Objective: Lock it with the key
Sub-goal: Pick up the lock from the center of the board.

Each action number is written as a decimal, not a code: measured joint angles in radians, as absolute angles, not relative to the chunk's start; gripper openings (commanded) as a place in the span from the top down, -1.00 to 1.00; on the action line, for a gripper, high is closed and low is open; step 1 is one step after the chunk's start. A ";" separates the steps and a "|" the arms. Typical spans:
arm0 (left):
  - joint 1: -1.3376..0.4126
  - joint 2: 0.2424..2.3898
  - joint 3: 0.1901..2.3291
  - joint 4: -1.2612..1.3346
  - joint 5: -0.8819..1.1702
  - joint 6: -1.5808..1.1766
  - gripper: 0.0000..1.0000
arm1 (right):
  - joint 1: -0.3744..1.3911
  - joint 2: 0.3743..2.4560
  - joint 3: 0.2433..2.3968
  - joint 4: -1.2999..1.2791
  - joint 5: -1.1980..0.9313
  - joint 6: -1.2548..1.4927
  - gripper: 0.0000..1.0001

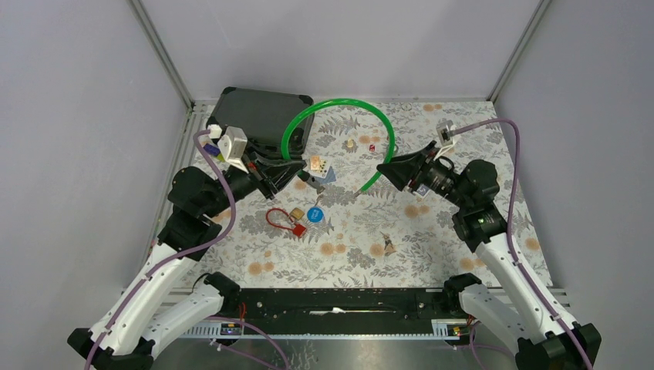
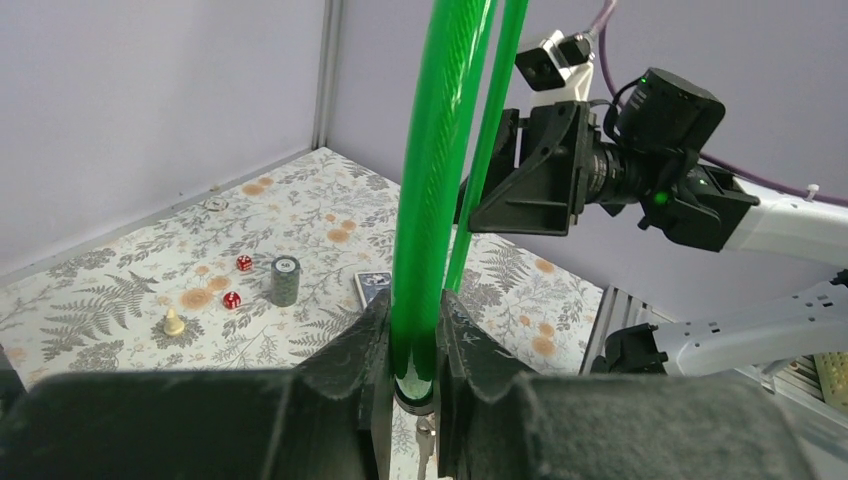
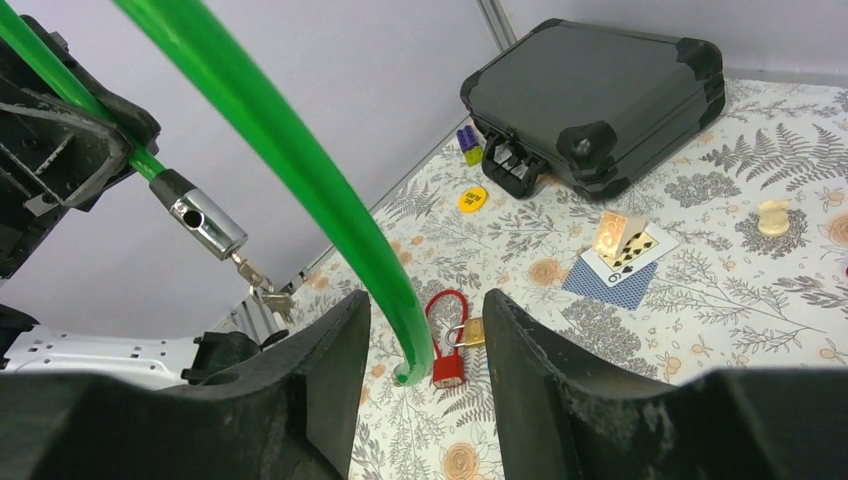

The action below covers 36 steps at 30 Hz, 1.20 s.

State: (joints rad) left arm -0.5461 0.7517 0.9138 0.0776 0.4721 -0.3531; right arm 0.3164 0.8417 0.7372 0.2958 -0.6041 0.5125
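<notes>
A green cable lock (image 1: pixel 343 100) arcs between my two grippers above the table. My left gripper (image 2: pixel 415 345) is shut on the cable just above its metal lock barrel (image 3: pixel 208 228). A small bunch of keys (image 3: pixel 264 294) hangs from that barrel, the key in its end. The cable's free end (image 3: pixel 405 372) hangs between the fingers of my right gripper (image 3: pixel 425 312), which is open and touches neither side of it. In the top view the right gripper (image 1: pixel 383 168) faces the left gripper (image 1: pixel 297 173) across the middle.
A black case (image 1: pixel 258 116) lies at the back left. On the floral cloth are a red padlock (image 1: pixel 287 222) with a brass padlock (image 1: pixel 296 212), a blue disc (image 1: pixel 314 215), playing cards (image 1: pixel 321 168), a chess pawn (image 1: pixel 350 143), red dice (image 1: pixel 372 146) and poker chips (image 2: pixel 286 280).
</notes>
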 measured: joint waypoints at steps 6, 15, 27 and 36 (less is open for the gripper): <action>-0.546 0.752 0.914 0.079 0.457 -0.359 1.00 | 0.356 0.824 0.703 0.324 -0.552 0.516 0.04; -0.546 0.757 0.914 0.084 0.454 -0.366 1.00 | 0.406 0.865 0.686 0.341 -0.463 0.518 0.26; -0.546 0.762 0.914 0.085 0.441 -0.375 1.00 | 0.437 0.849 0.689 0.276 -0.370 0.451 1.00; -0.546 0.815 0.934 0.081 0.438 -0.398 1.00 | 0.489 0.871 0.782 0.261 -0.313 0.464 1.00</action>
